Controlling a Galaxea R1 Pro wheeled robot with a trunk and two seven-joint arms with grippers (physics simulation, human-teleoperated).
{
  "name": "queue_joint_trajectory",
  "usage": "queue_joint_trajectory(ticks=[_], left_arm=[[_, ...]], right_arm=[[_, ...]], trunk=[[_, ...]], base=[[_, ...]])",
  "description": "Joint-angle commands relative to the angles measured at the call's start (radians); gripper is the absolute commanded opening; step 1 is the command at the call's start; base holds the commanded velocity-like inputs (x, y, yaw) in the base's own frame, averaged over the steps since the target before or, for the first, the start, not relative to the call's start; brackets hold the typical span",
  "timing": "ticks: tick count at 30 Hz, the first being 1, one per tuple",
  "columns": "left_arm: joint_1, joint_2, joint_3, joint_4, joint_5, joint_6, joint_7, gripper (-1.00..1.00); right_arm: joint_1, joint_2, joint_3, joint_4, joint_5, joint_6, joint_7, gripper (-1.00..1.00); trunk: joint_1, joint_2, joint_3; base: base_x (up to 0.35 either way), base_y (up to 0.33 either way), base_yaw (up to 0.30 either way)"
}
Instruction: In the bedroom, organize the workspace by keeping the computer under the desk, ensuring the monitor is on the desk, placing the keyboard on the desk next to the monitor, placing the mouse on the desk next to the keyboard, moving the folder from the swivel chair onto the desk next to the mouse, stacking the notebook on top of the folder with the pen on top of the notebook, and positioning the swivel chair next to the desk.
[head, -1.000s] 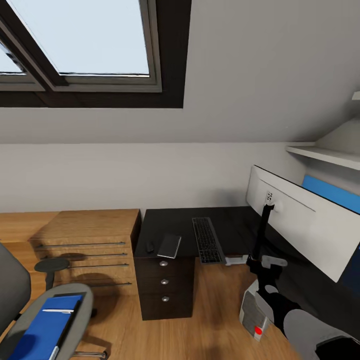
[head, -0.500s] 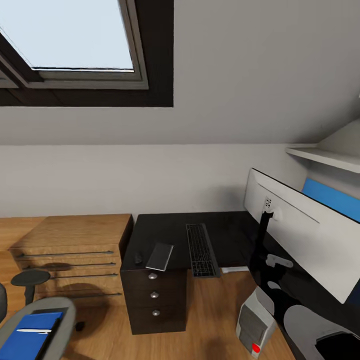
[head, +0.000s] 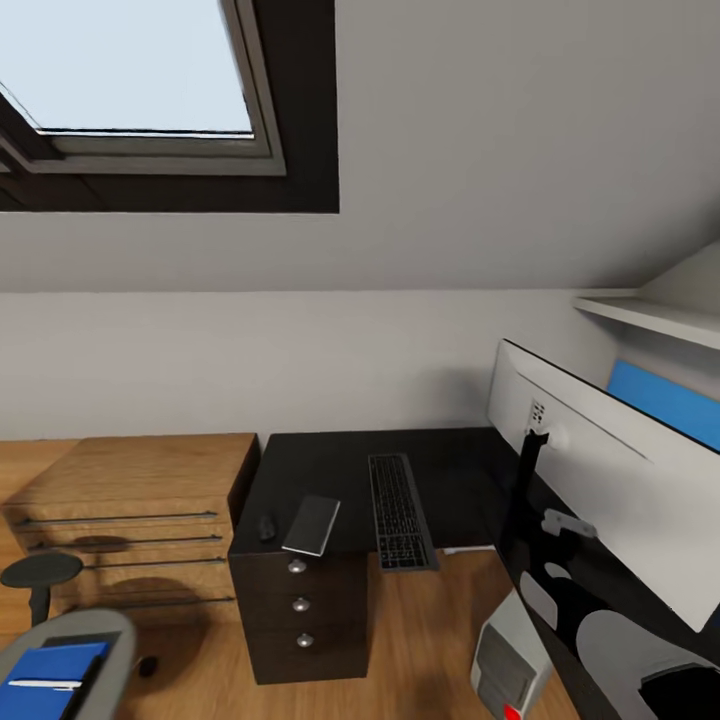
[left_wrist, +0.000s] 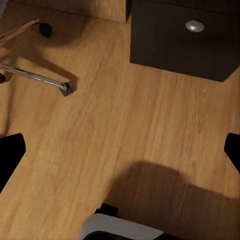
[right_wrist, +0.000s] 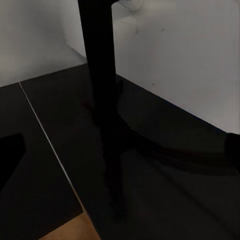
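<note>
Down at the near left, on the swivel chair (head: 60, 655) seat, lies the blue folder (head: 45, 680) with the pen (head: 42, 685) across it, left of the table (head: 330, 480), so the left claw (left_wrist: 120, 150), spread over bare floor, seems nearer.

The desk (head: 330, 475) has a glossy black top and a black drawer unit (head: 300, 610) with silver knobs. On it lie the keyboard (head: 398, 510) — black keys in a silver-grey frame — and the dark grey notebook (head: 312, 524). The monitor (head: 610, 480) shows a white back on a black stand. The computer (head: 510, 665) is light grey with a red dot. The folder (head: 45, 680) is bright blue — the dresser (head: 130, 500) and floor (left_wrist: 125, 130) light wood.
</note>
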Motion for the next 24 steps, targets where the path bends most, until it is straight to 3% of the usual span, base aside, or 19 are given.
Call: queue_joint_trajectory(ticks=[1,24], left_arm=[[0.0,0.001,-0.008,-0.001,0.007,-0.003,0.008,1.0],[0.0,0.002,-0.008,-0.001,0.008,-0.003,0.008,1.0]], right_arm=[[0.0,-0.002,0.01,0.0,-0.005,-0.001,-0.005,1.0],[0.0,-0.006,0.015,0.001,-0.002,-0.001,0.001,1.0]], trunk=[[0.001,0.0,0.0],[0.001,0.0,0.0]], base=[[0.254,-0.004,0.0],[0.247,-0.001,0.0]])
